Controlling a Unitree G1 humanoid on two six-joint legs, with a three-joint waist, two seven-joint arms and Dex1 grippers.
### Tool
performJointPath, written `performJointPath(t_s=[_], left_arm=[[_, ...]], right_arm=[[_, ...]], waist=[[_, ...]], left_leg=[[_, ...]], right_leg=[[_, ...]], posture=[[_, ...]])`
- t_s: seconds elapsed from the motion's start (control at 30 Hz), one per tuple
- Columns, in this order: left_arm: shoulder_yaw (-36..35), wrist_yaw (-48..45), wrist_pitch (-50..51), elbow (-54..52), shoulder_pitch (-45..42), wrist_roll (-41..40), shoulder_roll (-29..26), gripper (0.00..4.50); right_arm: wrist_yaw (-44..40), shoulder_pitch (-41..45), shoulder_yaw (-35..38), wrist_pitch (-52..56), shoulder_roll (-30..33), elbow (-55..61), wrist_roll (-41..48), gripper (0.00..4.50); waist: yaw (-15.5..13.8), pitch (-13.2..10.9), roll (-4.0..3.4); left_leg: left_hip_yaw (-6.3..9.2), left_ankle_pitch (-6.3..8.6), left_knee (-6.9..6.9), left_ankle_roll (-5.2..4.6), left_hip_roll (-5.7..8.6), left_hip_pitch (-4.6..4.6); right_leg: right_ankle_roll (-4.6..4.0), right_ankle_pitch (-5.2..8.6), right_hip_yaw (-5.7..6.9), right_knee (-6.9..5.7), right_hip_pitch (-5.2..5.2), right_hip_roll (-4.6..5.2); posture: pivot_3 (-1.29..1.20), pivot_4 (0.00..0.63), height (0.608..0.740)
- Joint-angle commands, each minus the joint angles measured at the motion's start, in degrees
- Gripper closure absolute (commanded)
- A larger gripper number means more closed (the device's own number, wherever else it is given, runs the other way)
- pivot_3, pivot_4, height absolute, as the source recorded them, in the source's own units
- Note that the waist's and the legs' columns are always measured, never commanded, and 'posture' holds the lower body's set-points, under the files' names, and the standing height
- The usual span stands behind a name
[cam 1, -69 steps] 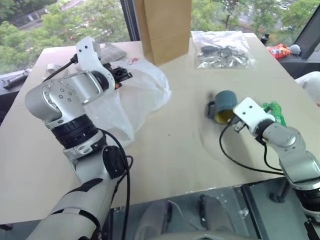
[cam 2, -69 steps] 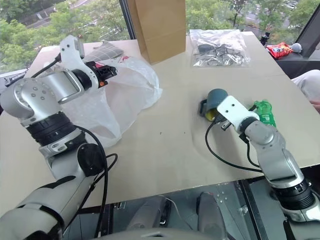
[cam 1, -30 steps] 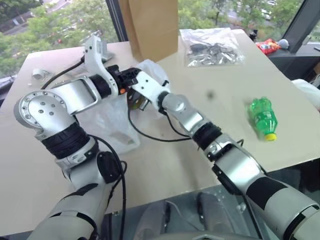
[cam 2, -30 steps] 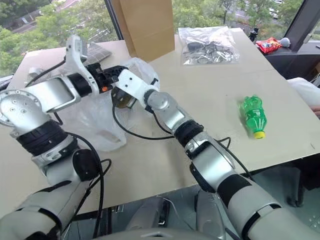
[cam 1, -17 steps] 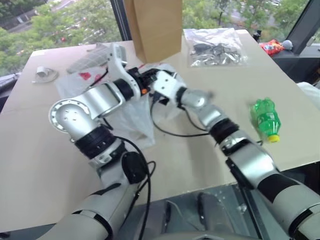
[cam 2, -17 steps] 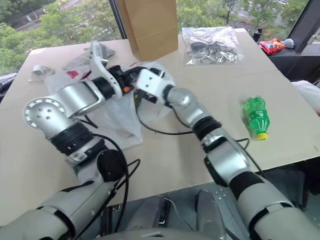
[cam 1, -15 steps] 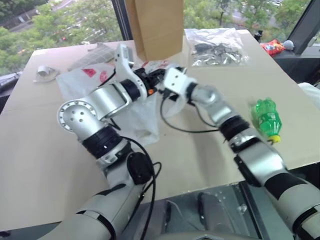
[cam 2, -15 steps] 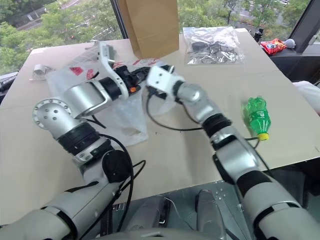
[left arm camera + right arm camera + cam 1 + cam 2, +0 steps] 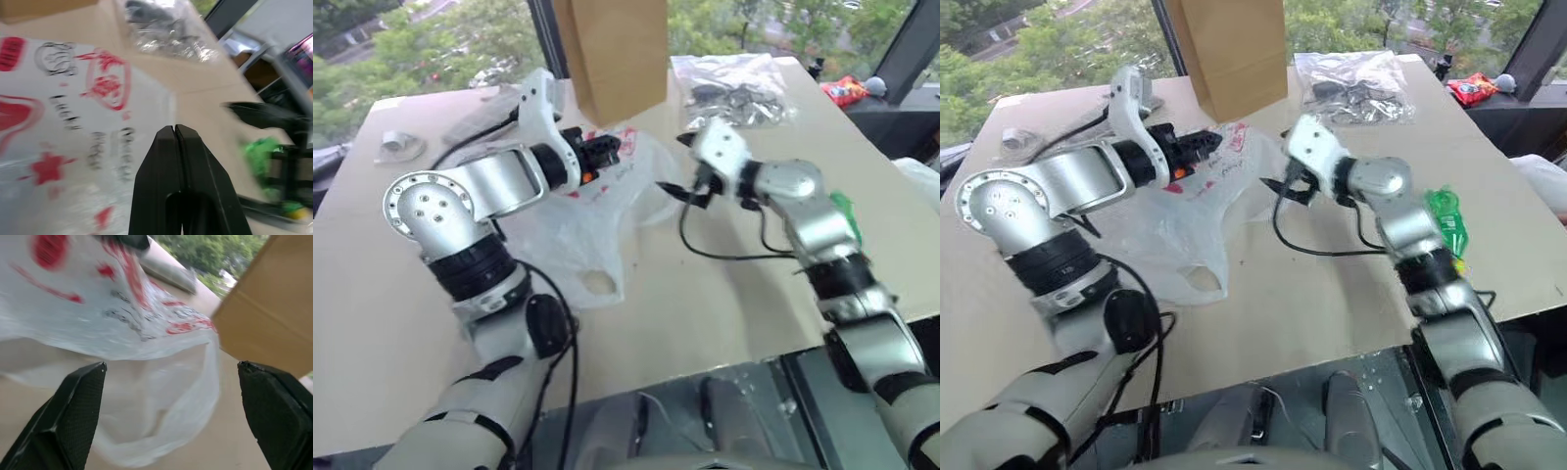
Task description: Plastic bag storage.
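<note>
Left fingers (image 9: 175, 134) pinched together over the plastic bag (image 9: 578, 220) (grip unclear), right fingers (image 9: 73, 406) wide apart, empty.

Surface: a beige table (image 9: 705, 304) is seen, set before a window.
Plastic bag (image 9: 1190, 211): spread over the table's middle, translucent white with red print; its lower part is laid flat on the top.
Brown paper bag (image 9: 612, 54): stood upright at the far edge, just behind the plastic bag.
Clear bag of dark parts (image 9: 729, 78): laid beside the paper bag.
Green bottle (image 9: 1447, 223): laid on its side near the right edge.
Small white object (image 9: 399, 145): placed at the far left corner.
</note>
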State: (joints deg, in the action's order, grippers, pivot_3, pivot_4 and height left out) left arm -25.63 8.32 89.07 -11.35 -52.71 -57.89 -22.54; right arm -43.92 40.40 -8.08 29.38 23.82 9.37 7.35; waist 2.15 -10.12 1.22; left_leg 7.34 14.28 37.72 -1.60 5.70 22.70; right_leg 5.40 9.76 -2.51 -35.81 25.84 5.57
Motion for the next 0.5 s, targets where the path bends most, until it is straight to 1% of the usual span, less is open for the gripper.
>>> performJointPath(t_s=[0.03,0.07,0.1,0.13,0.17,0.2,0.23,0.27,0.33,0.4,0.5], left_arm=[[7.3,-9.2,-5.0,-5.4,1.5,1.9,-5.9,3.21],[9.7,-11.8,-6.2,-6.9,2.1,2.5,-8.0,2.81],[11.4,-13.9,-7.2,-8.0,2.7,3.0,-9.5,2.24],[17.7,-16.9,-9.5,-11.9,3.6,5.7,-13.0,1.83],[21.7,-18.6,-10.9,-14.4,4.4,7.2,-14.6,1.31],[25.9,-20.4,-13.0,-16.7,5.2,9.6,-16.5,0.95],[30.2,-22.2,-16.0,-18.6,6.0,12.9,-19.1,0.95],[32.7,-23.6,-18.6,-19.4,6.8,15.6,-20.9,0.95],[35.8,-25.0,-23.0,-20.0,9.2,20.4,-23.3,0.95],[40.6,-26.7,-28.8,-21.5,12.3,27.3,-27.4,0.95],[44.0,-27.0,-33.2,-22.4,16.0,33.9,-29.3,0.95]], right_arm=[[5.4,-5.8,7.2,16.2,2.3,17.7,3.8,0.0],[6.0,-8.5,8.8,19.5,3.2,21.7,4.8,0.0],[6.6,-10.2,9.8,21.9,3.7,24.5,5.7,0.0],[5.9,-14.2,11.9,23.6,5.0,29.7,7.7,0.0],[4.9,-17.7,13.9,24.9,5.9,34.1,10.1,0.0],[3.9,-21.2,16.0,25.9,6.7,38.1,12.7,0.0],[3.1,-23.9,17.7,26.3,7.6,41.1,14.6,0.0],[2.8,-25.5,18.7,26.6,8.3,42.7,15.9,0.0],[2.5,-28.6,20.9,26.9,9.6,45.5,18.4,0.0],[2.3,-31.3,23.7,27.0,10.8,47.5,21.2,0.0],[2.0,-34.6,26.5,25.7,12.9,48.9,23.2,0.0]], waist=[[-0.3,0.0,-0.01],[-0.5,0.0,0.0],[-0.7,0.0,0.0],[-1.1,0.0,-0.01],[-1.3,0.0,-0.01],[-1.4,0.0,-0.04],[-1.5,0.0,-0.05],[-1.5,0.0,-0.05],[-1.2,0.0,-0.06],[-1.1,0.0,-0.05],[-1.4,0.0,-0.06]], left_leg=[[0.0,0.0,0.03,0.0,0.03,0.02],[-0.02,0.0,0.08,0.0,0.06,0.02],[-0.03,0.0,0.12,0.0,0.07,0.0],[-0.03,0.0,0.14,-0.01,0.07,0.0],[-0.06,0.0,0.14,-0.01,0.06,-0.03],[-0.08,0.01,0.12,-0.01,0.05,-0.04],[-0.12,0.01,0.11,-0.02,0.05,-0.07],[-0.15,0.01,0.11,-0.02,0.05,-0.07],[-0.27,0.03,0.1,-0.06,0.04,-0.15],[-0.53,0.07,0.08,-0.11,-0.04,-0.29],[-0.64,0.13,0.03,-0.23,-0.09,-0.42]], right_leg=[[0.0,0.0,0.0,0.03,0.0,0.03],[0.0,0.0,-0.01,0.01,0.0,0.06],[0.0,0.0,0.0,-0.01,-0.02,0.06],[0.0,0.0,0.01,-0.03,-0.03,0.06],[0.0,-0.01,0.0,-0.04,-0.03,0.06],[-0.01,-0.01,0.0,-0.03,-0.05,0.05],[-0.01,-0.01,-0.03,-0.03,-0.08,0.05],[0.0,-0.01,-0.04,-0.01,-0.09,0.06],[0.0,-0.01,-0.1,0.0,-0.15,0.08],[0.02,-0.01,-0.3,0.0,-0.18,0.02],[0.01,0.0,-0.35,0.0,-0.27,-0.01]], posture=[[0.0,0.15,0.74],[0.0,0.15,0.74],[0.0,0.15,0.74],[0.0,0.15,0.74],[0.0,0.15,0.74],[0.0,0.15,0.74],[0.0,0.15,0.74],[0.0,0.15,0.74],[0.0,0.15,0.74],[0.0,0.15,0.74],[0.0,0.15,0.74]])
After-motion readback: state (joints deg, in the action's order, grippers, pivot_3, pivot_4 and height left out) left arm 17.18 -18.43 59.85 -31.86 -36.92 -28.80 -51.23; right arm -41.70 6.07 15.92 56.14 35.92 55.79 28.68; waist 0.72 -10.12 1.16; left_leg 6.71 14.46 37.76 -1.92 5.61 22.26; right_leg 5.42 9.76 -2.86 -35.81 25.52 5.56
